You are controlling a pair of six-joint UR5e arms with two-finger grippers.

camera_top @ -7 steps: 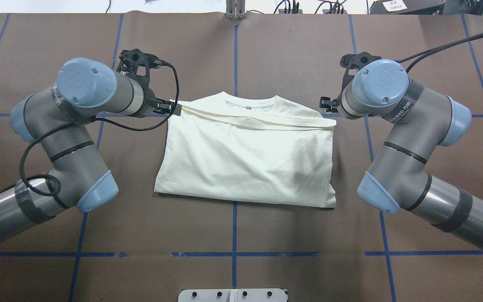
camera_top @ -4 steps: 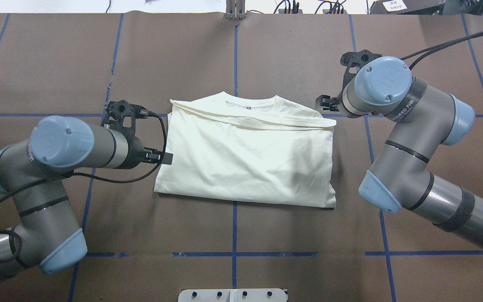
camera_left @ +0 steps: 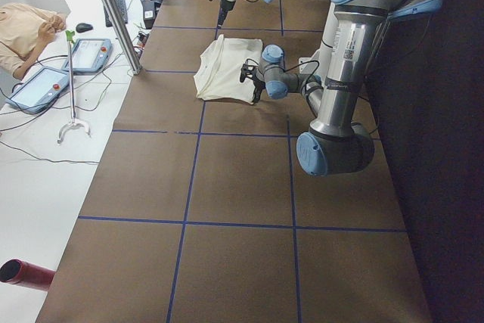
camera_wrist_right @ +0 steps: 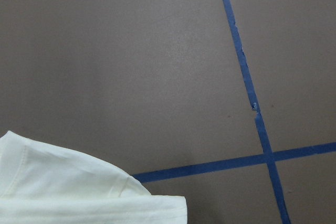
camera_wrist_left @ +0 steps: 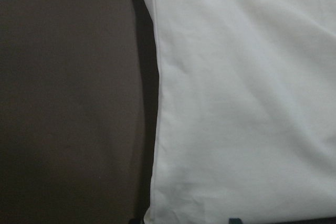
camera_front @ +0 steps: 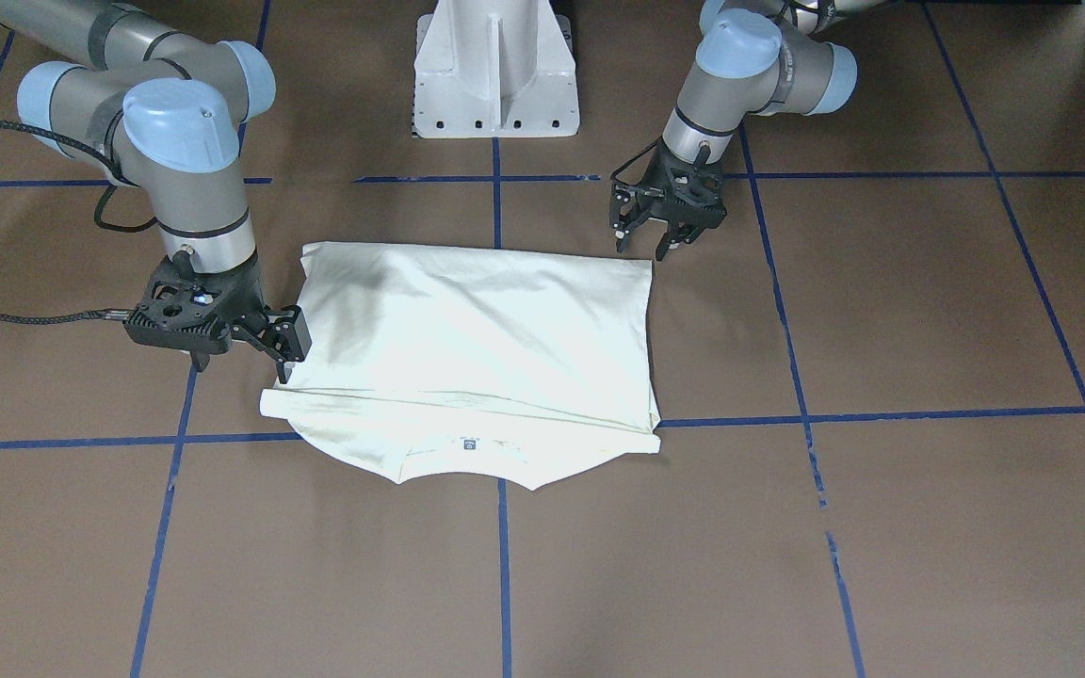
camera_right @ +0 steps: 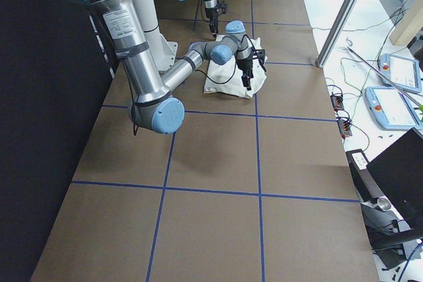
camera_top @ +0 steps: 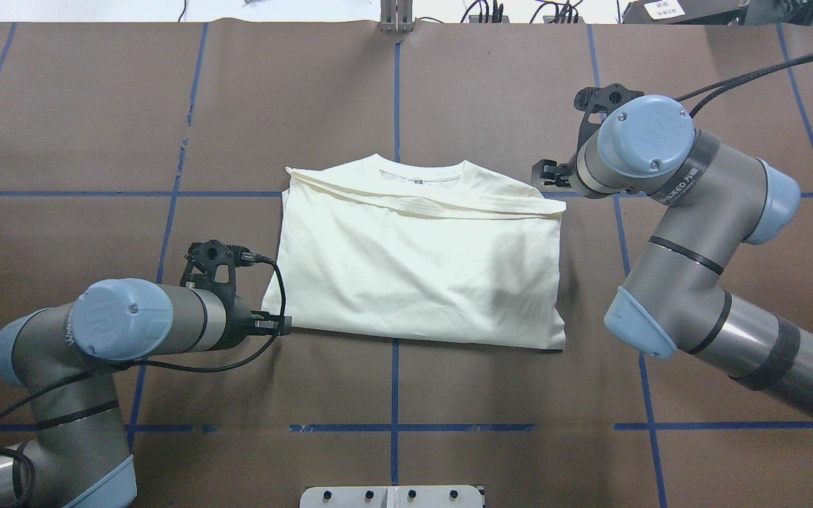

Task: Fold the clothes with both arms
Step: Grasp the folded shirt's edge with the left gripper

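Note:
The cream shirt [camera_top: 413, 261] lies folded on the brown table with its plain back up and its collar [camera_front: 467, 450] on the far side from the robot. My left gripper [camera_top: 281, 324] hovers open over the near left corner of the shirt [camera_front: 644, 266], holding nothing. In the front-facing view the left gripper [camera_front: 641, 250] points down with its fingers spread. My right gripper [camera_front: 239, 367] is open beside the shirt's far right corner, one finger [camera_front: 296, 337] close to the fabric edge. The right wrist view shows only that corner [camera_wrist_right: 79, 192] and bare table.
The white pedestal [camera_front: 495, 75] stands behind the shirt at the robot's side. Blue tape lines [camera_top: 394, 381] cross the brown table. Off the far edge, in the exterior left view, there are control tablets [camera_left: 91, 54].
My left arm has swung back toward the robot along the shirt's left edge, from the collar-side corner to the near corner. The right arm has hardly moved, and the shirt has not shifted.

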